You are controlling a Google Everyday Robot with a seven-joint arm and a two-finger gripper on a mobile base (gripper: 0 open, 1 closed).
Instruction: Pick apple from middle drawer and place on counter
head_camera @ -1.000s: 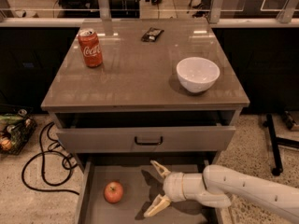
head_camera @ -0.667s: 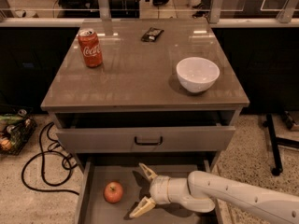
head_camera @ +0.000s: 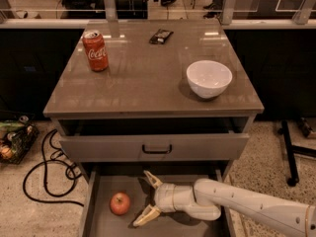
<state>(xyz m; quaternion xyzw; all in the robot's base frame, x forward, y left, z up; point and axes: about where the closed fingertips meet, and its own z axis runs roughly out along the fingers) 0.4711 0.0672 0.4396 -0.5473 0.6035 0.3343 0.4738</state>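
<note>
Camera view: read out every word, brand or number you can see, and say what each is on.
"Coca-Cola": white script on the red can on the counter.
Dark packet at the counter's back: print too blurred to read.
No text on the white bowl, the apple, or the gripper, open in the middle drawer beside the apple.

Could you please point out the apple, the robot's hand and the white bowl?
apple (head_camera: 120,203): camera view, middle of its red skin.
hand (head_camera: 141,199): camera view, midway between its open fingertips, in the middle drawer (head_camera: 106,223) right of the apple.
white bowl (head_camera: 209,76): camera view, its inner wall.
</note>
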